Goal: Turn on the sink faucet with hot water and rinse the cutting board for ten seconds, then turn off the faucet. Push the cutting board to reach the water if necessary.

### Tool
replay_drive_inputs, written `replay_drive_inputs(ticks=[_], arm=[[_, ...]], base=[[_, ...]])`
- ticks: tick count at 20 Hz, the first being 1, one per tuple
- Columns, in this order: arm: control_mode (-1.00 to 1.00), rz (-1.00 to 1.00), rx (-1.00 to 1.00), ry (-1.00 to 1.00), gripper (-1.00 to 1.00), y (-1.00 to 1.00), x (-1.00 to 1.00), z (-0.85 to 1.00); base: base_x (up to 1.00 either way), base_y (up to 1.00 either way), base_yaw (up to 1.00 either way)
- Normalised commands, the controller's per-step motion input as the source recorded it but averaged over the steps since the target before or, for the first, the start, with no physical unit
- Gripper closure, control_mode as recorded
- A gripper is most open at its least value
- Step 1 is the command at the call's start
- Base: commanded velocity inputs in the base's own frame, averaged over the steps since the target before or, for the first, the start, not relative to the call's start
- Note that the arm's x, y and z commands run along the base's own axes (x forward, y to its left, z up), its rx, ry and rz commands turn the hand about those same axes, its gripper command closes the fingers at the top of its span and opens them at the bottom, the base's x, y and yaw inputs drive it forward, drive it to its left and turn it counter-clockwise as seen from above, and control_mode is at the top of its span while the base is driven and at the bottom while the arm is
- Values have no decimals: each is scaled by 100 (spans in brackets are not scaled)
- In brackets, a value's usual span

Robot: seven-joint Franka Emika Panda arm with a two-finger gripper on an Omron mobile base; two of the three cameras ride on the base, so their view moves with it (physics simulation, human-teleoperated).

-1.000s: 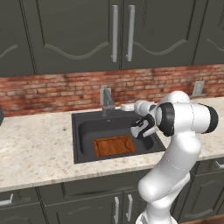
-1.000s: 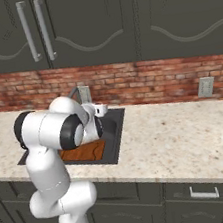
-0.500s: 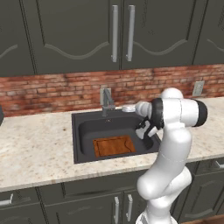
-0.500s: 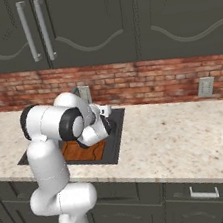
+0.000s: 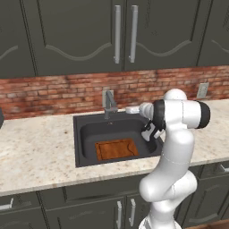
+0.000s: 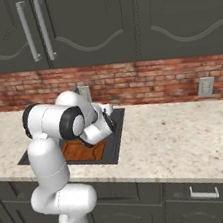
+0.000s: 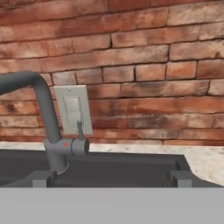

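My gripper (image 5: 150, 130) hangs over the right side of the sink (image 5: 85, 143), jaws spread wide and grasping nothing, the small dark fingertips (image 7: 43, 178) poking up at the bottom of the hand view. The sink faucet (image 7: 46, 124) is what I need first, and from my hand it lies ahead and off to the left: its upright body rises from the back rim of the sink against the brick backsplash (image 7: 153, 65), its spout curving away to the left, and its short lever knob (image 7: 75, 146), with a small red mark beside it, sticking out toward the right at the base of the body. Behind the lever a pale wall plate (image 7: 73, 109) sits on the brick. No water is running that I can see. The cutting board (image 5: 117, 149) lies flat on the sink floor toward the front, its long side running left to right, well forward of the faucet and slightly to the right of it; in the right base view it shows partly behind my arm. I judge the next move is a reach forward and left, so that my spread jaws come around the lever.
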Motion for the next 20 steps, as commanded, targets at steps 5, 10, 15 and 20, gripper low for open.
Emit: replay_drive_inputs(ticks=[5, 10, 15, 20], arm=[[-100, 0, 0, -2, -100, 0, 12, 0], [-100, 0, 0, -1, -100, 0, 13, -4], [-100, 0, 0, -5, -100, 0, 10, -3], [-100, 0, 0, -8, -100, 0, 14, -12]], base=[[0, 0, 0], [0, 0, 0], [0, 0, 0], [0, 0, 0]])
